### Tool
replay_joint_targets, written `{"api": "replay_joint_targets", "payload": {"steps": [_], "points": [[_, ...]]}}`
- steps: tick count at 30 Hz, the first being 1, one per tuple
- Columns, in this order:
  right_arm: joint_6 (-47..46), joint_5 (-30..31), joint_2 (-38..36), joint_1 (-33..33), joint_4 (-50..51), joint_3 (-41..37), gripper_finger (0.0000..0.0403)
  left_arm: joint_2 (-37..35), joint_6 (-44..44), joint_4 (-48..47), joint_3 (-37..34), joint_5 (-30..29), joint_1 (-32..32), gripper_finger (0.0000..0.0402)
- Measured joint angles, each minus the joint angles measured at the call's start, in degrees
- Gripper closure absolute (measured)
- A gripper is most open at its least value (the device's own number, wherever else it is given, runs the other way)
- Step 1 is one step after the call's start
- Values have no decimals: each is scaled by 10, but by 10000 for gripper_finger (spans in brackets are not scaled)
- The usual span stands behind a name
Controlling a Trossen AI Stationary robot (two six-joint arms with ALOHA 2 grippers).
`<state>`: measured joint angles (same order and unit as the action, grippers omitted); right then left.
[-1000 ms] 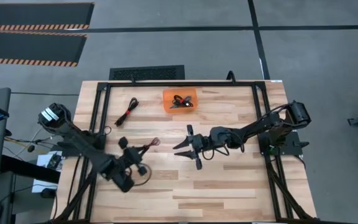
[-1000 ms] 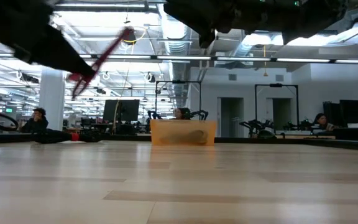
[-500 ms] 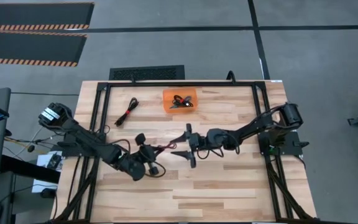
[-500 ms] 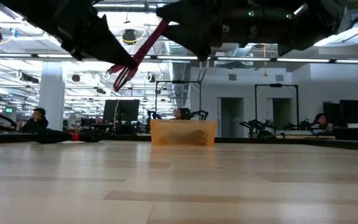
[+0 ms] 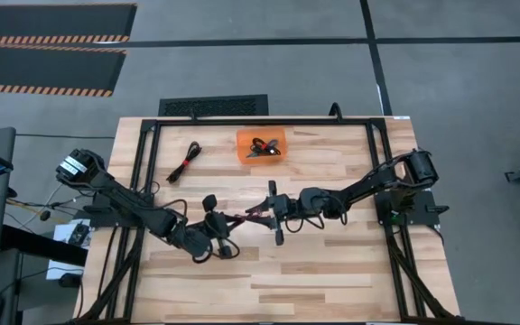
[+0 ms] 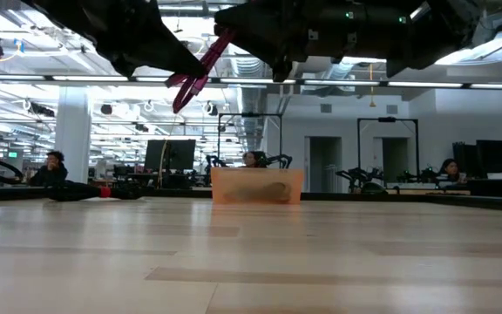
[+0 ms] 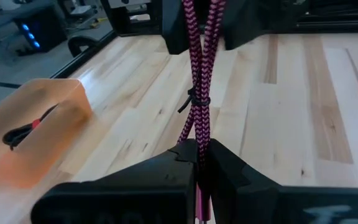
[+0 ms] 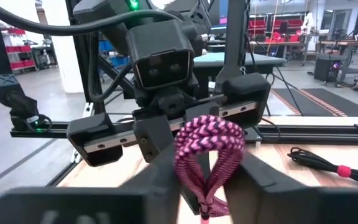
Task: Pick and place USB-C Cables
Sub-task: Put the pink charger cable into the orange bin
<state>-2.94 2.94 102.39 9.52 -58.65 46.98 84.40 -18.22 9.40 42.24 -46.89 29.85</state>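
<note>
A magenta-purple USB-C cable (image 5: 245, 215), folded and tied at its middle, hangs in the air between my two grippers over the middle of the table. My left gripper (image 5: 229, 220) comes from the table's left and is shut on one end of it. My right gripper (image 5: 262, 213) comes from the right, its fingers still partly open around the cable's looped end. The low view shows the cable (image 6: 197, 70) high above the tabletop. An orange tray (image 5: 261, 144) at the far middle holds other cables. A red-and-black cable (image 5: 185, 161) lies flat on the table at the far left. My left gripper pinches the cable's doubled strands (image 7: 197, 135) between its two fingers, near one end. The fingers come from the table's left, slightly tipped down, and the cable runs on ahead of them. The cable is clear of the table and reaches straight across to the other gripper. My right gripper has the cable's looped end (image 8: 211, 134) between its two fingers (image 8: 257, 177), which stand against either side of the loop. The fingers come level from the table's right. That end is clear of the table.
The orange tray (image 7: 30, 130) stands just beyond the grippers toward the far edge. A black frame (image 5: 148, 144) runs around the tabletop. Bare wood lies toward the near edge (image 5: 314, 280).
My left gripper has carried the magenta cable toward the table's right and turned its wrist, bringing the cable's free end up to my right gripper. My right gripper closed in a little around the cable's looped end.
</note>
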Motion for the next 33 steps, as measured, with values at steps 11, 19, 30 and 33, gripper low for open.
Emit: {"api": "replay_joint_targets", "payload": {"steps": [11, 19, 30, 33], "points": [[19, -3, -1, 0, 23, 0, 376, 0, -3, 8, 0, 28, 0, 363], [29, 52, -1, -9, 89, 0, 387, -3, -17, 8, 0, 28, -3, 304], [19, 177, -1, -18, 310, 72, 386, -55, 54, 2, 0, 111, -68, 254], [21, 201, -22, -16, 370, 78, 383, -65, 91, 6, 0, 121, -85, 254]]}}
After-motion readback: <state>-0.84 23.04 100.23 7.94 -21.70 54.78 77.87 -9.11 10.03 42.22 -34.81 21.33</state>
